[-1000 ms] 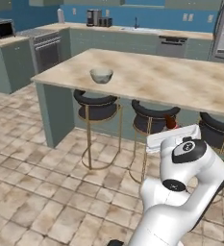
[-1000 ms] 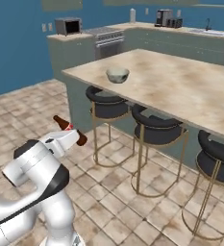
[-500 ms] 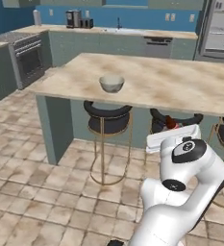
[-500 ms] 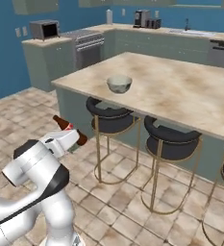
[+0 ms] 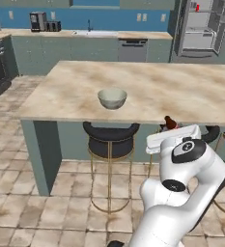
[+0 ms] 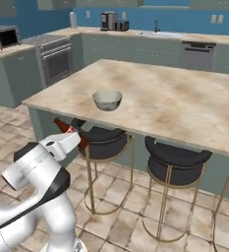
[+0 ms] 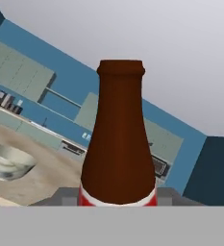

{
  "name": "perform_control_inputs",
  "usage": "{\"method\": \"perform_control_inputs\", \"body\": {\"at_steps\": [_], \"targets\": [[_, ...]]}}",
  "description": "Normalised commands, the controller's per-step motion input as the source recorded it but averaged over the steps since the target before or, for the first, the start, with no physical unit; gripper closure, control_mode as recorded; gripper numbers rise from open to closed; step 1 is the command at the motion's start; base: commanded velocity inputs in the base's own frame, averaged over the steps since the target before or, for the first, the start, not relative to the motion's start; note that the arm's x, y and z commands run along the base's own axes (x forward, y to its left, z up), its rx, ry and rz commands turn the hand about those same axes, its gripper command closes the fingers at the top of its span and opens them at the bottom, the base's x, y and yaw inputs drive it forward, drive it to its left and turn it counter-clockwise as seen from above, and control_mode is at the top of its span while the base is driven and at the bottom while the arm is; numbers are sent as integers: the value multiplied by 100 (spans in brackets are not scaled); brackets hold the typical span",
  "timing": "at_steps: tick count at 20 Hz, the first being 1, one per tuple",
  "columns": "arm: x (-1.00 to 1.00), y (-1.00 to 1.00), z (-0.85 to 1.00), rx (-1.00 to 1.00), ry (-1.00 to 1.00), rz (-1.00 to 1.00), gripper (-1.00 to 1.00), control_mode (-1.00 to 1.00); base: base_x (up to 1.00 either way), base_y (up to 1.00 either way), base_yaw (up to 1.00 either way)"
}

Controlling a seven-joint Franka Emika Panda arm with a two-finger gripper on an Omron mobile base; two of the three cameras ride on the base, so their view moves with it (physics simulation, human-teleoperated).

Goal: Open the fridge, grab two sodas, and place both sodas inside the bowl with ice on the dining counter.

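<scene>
Left base view: arm folded low in front of the desk [image 5: 181, 91], hand tucked just below the desk edge, a sensible carry pose for driving. Brown soda bottle [image 5: 170, 123] pokes up behind the hand, neck tilted up and away. Bowl [image 5: 112, 98] sits on the desk near the front edge, left of the bottle and higher. Fridge [image 5: 199, 26] at the far back right, door open, a red can [image 5: 197, 6] on a top shelf; that looks like the second soda, not yet fetched.

Right base view: the bottle [image 6: 67, 129] juts from the hand toward upper left, red label at the hand end. It's below desk [image 6: 185, 106] height, near a stool [image 6: 102, 137]. Bowl [image 6: 107, 99] is up and to the right, well apart.

Hand view: bottle [image 7: 119, 139] stands straight along the gripper [image 7: 117, 197] axis, neck pointing away, label band at the fingers. Fingers are clamped on the bottle's body, grey pads [image 7: 65, 196] either side. Bowl [image 7: 10, 162] off to the left on the desk. Judgement: needs a lift above the desk edge before reaching for the bowl.
</scene>
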Motion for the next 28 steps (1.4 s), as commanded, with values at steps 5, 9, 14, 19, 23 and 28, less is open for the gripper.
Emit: {"method": "perform_control_inputs", "body": {"at_steps": [5, 9, 14, 19, 23, 28], "targets": [[0, 0, 0, 0, 0, 0, 100, 100, 68, 60, -39], [0, 0, 0, 0, 0, 0, 100, 100, 77, 57, -38], [0, 0, 0, 0, 0, 0, 100, 100, 80, 55, -35], [29, 7, 0, 0, 1, -3, 100, -100, 51, 25, -15], [65, 14, 1, 2, 0, 2, 100, -100, 0, 0, 0], [54, 47, 46, -3, 9, 8, 100, -100, 0, 0, 0]]}}
